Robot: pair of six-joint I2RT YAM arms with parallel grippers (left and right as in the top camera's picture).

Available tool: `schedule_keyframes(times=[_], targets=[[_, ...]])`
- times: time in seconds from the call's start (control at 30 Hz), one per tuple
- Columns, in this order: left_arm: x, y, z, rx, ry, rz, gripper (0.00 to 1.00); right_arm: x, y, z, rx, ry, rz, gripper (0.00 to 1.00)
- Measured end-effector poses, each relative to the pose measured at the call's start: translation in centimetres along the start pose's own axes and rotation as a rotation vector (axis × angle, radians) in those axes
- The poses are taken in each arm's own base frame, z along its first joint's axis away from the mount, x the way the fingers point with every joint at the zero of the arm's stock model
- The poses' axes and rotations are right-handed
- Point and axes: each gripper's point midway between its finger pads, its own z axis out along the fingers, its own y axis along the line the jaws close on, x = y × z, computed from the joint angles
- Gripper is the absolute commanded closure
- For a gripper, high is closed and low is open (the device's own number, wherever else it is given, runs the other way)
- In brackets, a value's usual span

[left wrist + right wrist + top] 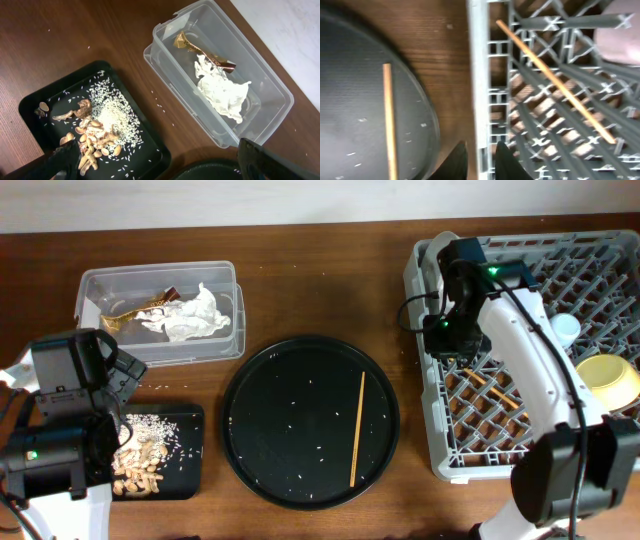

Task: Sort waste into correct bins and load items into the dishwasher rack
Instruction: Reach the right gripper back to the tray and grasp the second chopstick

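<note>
Presently, the overhead view. The dishwasher rack is recorded at 3 o'clock. Listed within it are the yellow-green bowl at its 3 o'clock edge and, just above the bowl, a pale cup, taken for the light blue one. The right gripper is held over the rack's 9 o'clock side. The round black tray is entered at centre, carrying the tray chopstick and stray rice grains. The clear tub at 10 o'clock is loaded with the tissue and the foil wrapper. The black rectangular tray at 8 o'clock is loaded with the food scraps. The plate and the pink cup are not made out.

Left wrist view. The left gripper is spread fully wide and nothing is held. The clear tub is seen at 2 o'clock and the scraps at 8 o'clock.

Right wrist view. The right gripper's fingers are parted by a narrow gap and nothing is gripped; the rack's wall is seen through the gap. The racked chopstick is laid aslant on the lattice towards 2 o'clock, apart from the fingers. The tray chopstick is seen at 9 o'clock. A pinkish blur in the 2 o'clock corner is the pink cup.

Status: the waste is judged sorted, loose grains excepted. One chopstick is judged left to be loaded.
</note>
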Motion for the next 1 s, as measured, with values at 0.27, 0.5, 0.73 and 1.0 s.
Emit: schedule_keyframes(times=[0.27, 0.5, 0.73, 1.0], targets=[[0.0, 0.0, 0.0, 0.000, 0.000, 0.000, 0.01, 3.9, 7.5, -6.9, -0.307, -0.081, -0.108, 0.23], [0.0, 0.0, 0.0, 0.000, 0.000, 0.000, 0.01, 6.7, 12.5, -0.7, -0.224, 0.002, -0.174, 0.32], [0.0, 0.0, 0.0, 0.000, 0.000, 0.000, 0.01, 7.4, 14.1, 7.1, -0.168, 0.024, -0.055, 0.61], [0.0, 0.0, 0.0, 0.000, 0.000, 0.000, 0.01, 8.1, 15.8, 11.8, -0.095, 0.040, 0.027, 0.62]])
